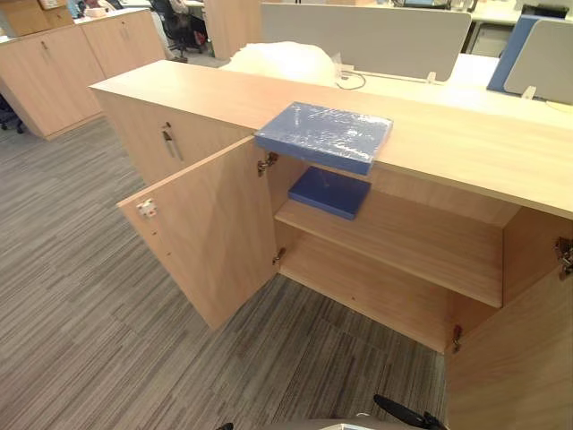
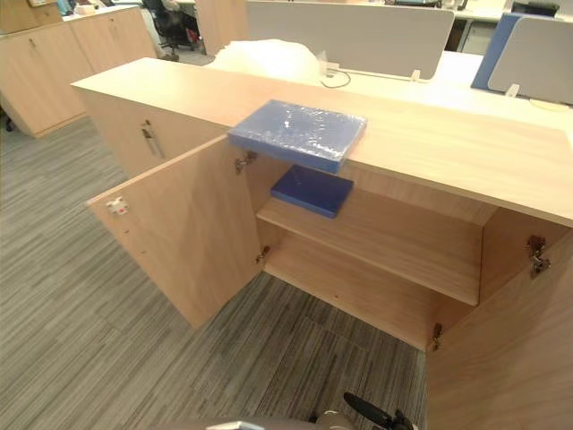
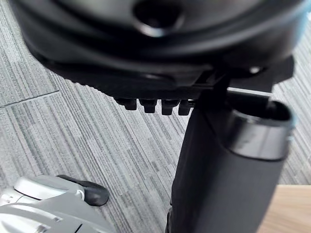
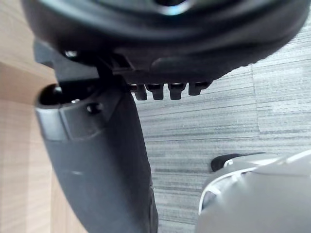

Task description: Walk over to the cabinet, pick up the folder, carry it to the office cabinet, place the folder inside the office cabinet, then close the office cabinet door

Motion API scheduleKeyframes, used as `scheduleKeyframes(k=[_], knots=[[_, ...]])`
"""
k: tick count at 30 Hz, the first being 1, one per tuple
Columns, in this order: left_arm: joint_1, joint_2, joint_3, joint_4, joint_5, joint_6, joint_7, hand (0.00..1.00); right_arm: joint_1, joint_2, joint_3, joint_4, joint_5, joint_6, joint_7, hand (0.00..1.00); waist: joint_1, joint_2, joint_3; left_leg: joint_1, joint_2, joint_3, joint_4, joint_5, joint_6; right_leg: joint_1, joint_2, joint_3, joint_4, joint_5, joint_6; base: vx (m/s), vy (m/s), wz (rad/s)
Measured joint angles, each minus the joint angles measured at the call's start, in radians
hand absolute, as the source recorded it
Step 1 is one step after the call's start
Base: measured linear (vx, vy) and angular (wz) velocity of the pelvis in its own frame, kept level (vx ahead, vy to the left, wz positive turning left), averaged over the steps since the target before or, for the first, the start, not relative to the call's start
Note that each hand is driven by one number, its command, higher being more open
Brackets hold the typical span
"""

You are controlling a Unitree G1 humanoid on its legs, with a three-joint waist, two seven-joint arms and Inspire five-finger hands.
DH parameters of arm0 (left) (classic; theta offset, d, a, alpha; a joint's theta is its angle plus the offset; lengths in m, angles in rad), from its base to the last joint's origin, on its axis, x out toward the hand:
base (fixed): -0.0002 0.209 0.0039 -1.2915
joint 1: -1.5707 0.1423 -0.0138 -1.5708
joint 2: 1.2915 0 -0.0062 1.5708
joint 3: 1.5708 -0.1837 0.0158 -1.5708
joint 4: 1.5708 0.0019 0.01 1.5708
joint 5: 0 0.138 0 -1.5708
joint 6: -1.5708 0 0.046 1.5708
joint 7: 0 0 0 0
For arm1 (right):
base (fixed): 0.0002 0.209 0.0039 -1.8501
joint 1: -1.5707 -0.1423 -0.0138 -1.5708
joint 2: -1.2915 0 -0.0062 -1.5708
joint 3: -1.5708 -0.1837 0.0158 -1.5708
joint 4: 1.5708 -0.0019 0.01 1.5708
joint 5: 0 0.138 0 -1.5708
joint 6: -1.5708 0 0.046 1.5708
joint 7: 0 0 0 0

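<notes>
A blue folder (image 1: 324,134) wrapped in clear plastic lies on the top of the low wooden cabinet (image 1: 466,148), its front edge hanging slightly over the open compartment. A second blue folder (image 1: 329,191) lies flat on the shelf (image 1: 403,242) inside. Both cabinet doors stand open: the left door (image 1: 206,233) swings out toward me, and the right door (image 1: 519,358) is at the near right. My left hand (image 3: 155,48) hangs above the carpet with relaxed fingers and holds nothing. My right hand (image 4: 160,39) hangs the same way beside a wooden panel, also holding nothing.
A white plastic bag (image 1: 282,61) lies on the desk behind the cabinet, before grey desk dividers (image 1: 376,38). More wooden cabinets (image 1: 54,63) and an office chair (image 1: 175,22) stand at the far left. Striped grey carpet (image 1: 89,313) lies in front of the cabinet.
</notes>
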Motion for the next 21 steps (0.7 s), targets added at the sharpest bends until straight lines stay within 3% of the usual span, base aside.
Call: scheduleKeyframes(k=[2, 3, 5, 8, 10, 11, 12, 13, 14, 15, 17, 21], knots=[[0.008, -0.002, 0.031, -0.006, 0.018, 0.003, -0.014, 1.0, 0.02, 0.011, 0.002, -0.016, 0.0, 0.001, -0.001, 1.0, 0.0, -0.002, -0.001, -0.068, 0.067, 0.014, 0.22, -0.098, -0.026, 0.054, 0.06, 0.014, -0.067, 0.0, -0.019, 0.27, -0.289, -0.26], [0.004, -0.009, 0.06, -0.016, 0.017, 0.006, -0.02, 1.0, 0.028, 0.013, 0.006, -0.022, 0.0, 0.002, -0.001, 1.0, 0.001, -0.004, 0.0, -0.141, 0.109, 0.021, 0.408, -0.14, -0.022, 0.081, 0.088, 0.027, -0.096, 0.0, -0.028, 0.3, -0.27, -0.44], [0.014, -0.05, 0.132, -0.093, -0.006, -0.003, -0.035, 1.0, 0.045, 0.005, 0.012, -0.036, 0.0, 0.004, -0.002, 1.0, 0.03, 0.013, 0.002, -0.303, 0.225, 0.015, 0.866, -0.159, -0.017, 0.169, 0.159, 0.095, -0.146, -0.004, -0.068, 0.38, -0.156, -0.81], [0.001, -0.056, 0.122, -0.108, -0.006, -0.003, -0.036, 1.0, 0.044, 0.0, 0.037, -0.034, -0.002, 0.016, 0.0, 1.0, 0.047, 0.01, -0.009, -0.376, 0.242, 0.006, 1.004, -0.168, -0.03, 0.247, 0.165, 0.192, -0.172, -0.01, -0.078, 0.41, -0.007, -1.01], [-0.014, -0.052, 0.111, -0.108, -0.007, -0.003, -0.041, 1.0, 0.018, 0.003, 0.038, -0.028, -0.002, 0.021, 0.001, 1.0, 0.054, 0.009, -0.003, -0.416, 0.227, -0.003, 0.932, -0.183, -0.031, 0.272, 0.149, 0.258, -0.177, -0.015, -0.07, 0.43, 0.081, -1.12], [-0.029, -0.052, 0.112, -0.107, -0.018, -0.003, -0.049, 1.0, 0.003, 0.01, 0.035, -0.022, -0.002, 0.023, 0.0, 1.0, 0.056, -0.002, 0.007, -0.43, 0.185, -0.031, 0.815, -0.192, -0.037, 0.286, 0.124, 0.288, -0.172, -0.025, -0.052, 0.42, 0.147, -1.0], [-0.035, -0.044, 0.097, -0.106, -0.046, -0.003, -0.06, 1.0, -0.003, 0.019, 0.032, -0.024, -0.001, 0.023, 0.001, 1.0, 0.056, -0.008, 0.01, -0.433, 0.111, -0.118, 0.604, -0.174, -0.042, 0.291, 0.092, 0.31, -0.151, -0.043, -0.021, 0.34, 0.126, -0.83], [-0.035, -0.044, 0.096, -0.106, -0.05, -0.002, -0.062, 1.0, -0.004, 0.02, 0.032, -0.025, -0.001, 0.023, 0.002, 1.0, 0.056, -0.008, 0.011, -0.431, 0.095, -0.142, 0.551, -0.157, -0.041, 0.294, 0.088, 0.313, -0.147, -0.049, -0.012, 0.26, 0.144, -0.67], [-0.034, -0.052, 0.092, -0.102, -0.07, -0.002, -0.064, 1.0, 0.004, 0.02, 0.032, -0.037, -0.001, 0.021, 0.003, 1.0, 0.055, 0.004, 0.005, -0.419, 0.053, -0.237, 0.378, -0.051, -0.034, 0.305, 0.078, 0.316, -0.142, -0.067, 0.018, 0.37, 0.247, -0.5], [-0.031, -0.063, 0.093, -0.1, -0.096, -0.002, -0.065, 1.0, 0.012, 0.02, 0.03, -0.043, -0.001, 0.016, 0.002, 1.0, 0.059, 0.027, -0.005, -0.414, 0.039, -0.293, 0.338, 0.085, -0.029, 0.326, 0.079, 0.329, -0.141, -0.086, 0.043, 0.45, 0.278, -0.36], [-0.039, -0.032, 0.07, -0.103, -0.128, -0.006, -0.055, 1.0, 0.006, 0.061, 0.029, -0.044, 0.001, 0.018, 0.002, 1.0, 0.053, -0.026, -0.012, -0.386, 0.001, -0.28, 0.299, 0.089, -0.02, 0.312, 0.028, 0.332, -0.098, -0.095, 0.06, 0.38, 0.215, -0.1], [-0.048, -0.009, 0.009, -0.111, -0.185, -0.013, -0.052, 1.0, -0.006, 0.089, 0.043, -0.046, -0.001, 0.017, 0.015, 1.0, 0.06, -0.048, -0.028, -0.294, -0.022, -0.229, 0.184, 0.108, 0.009, 0.276, -0.018, 0.349, -0.005, -0.071, 0.087, 0.23, 0.124, -0.23]])
